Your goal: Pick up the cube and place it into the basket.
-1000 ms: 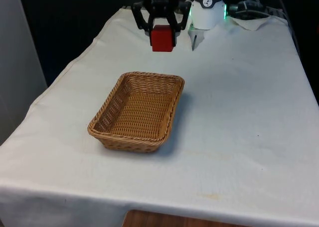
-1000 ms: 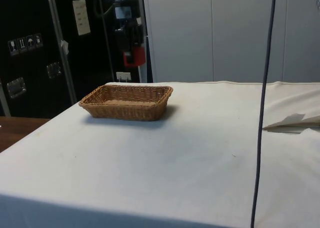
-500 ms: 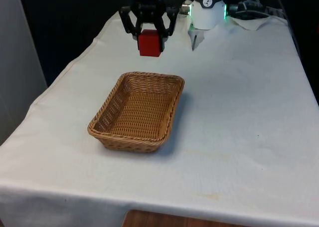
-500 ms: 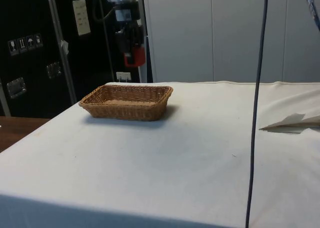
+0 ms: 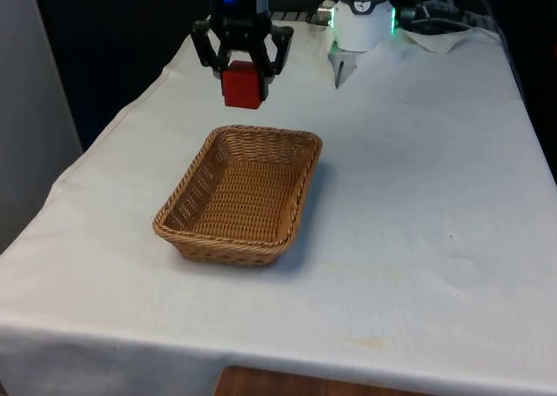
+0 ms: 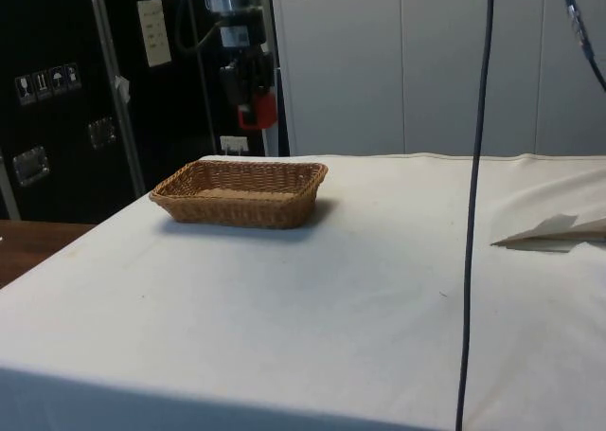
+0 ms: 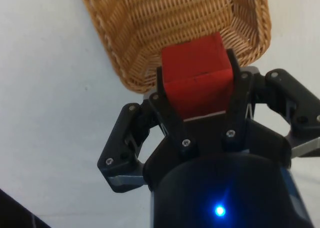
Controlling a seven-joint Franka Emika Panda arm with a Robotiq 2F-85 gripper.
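Red cube (image 5: 242, 83) clamped between the jaws, above the basket (image 5: 239, 194)

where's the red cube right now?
The red cube is clamped in the gripper, in the air past the wicker basket's far rim, toward the front view's left.

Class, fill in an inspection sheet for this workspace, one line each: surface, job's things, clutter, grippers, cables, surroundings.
Surface: table under a white cloth, lightly creased.
Job's things: red cube held in the air beyond the basket's far end; wicker basket empty on the cloth.
Clutter: folded white paper near the table's edge.
Grippers: gripper shut on the cube, above the table.
Cables: dark cable hanging in front of the side view.
Surroundings: black curtains behind; dark cabinets at the side.
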